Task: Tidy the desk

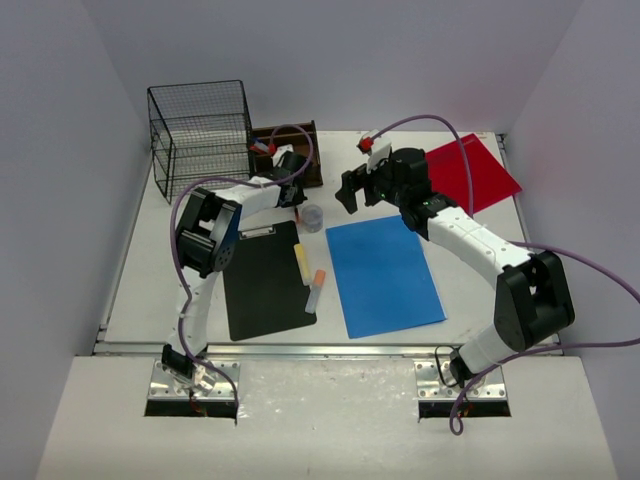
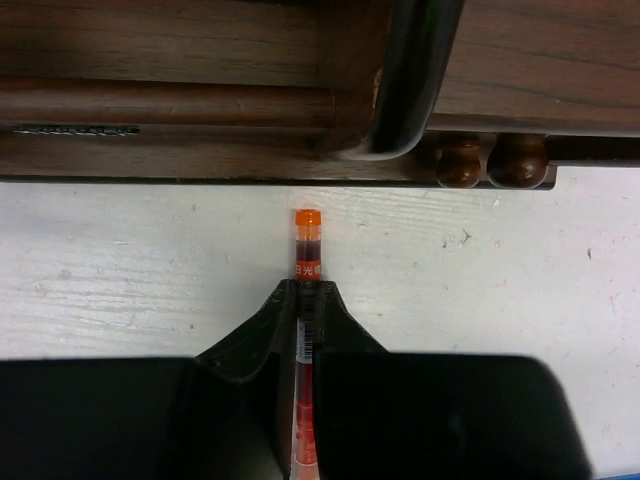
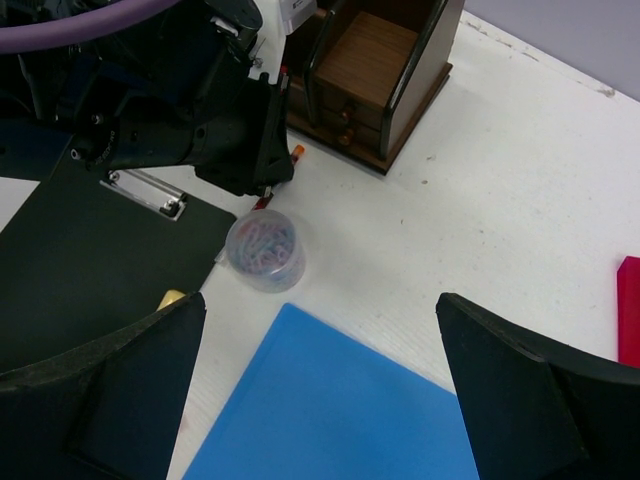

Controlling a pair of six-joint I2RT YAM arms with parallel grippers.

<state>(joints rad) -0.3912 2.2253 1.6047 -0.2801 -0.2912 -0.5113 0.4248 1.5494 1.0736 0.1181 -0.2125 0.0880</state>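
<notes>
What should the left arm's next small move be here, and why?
Probably lift a little: the left jaws are shut on the orange-capped pen, down at the desk just short of the wooden organizer, so it must clear that edge first.

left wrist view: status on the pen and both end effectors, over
Left end effector shut on orange pen, just short of wooden organizer. Right end effector open, empty, above desk. Paper clip jar close beside the pen, not blocking.
</notes>
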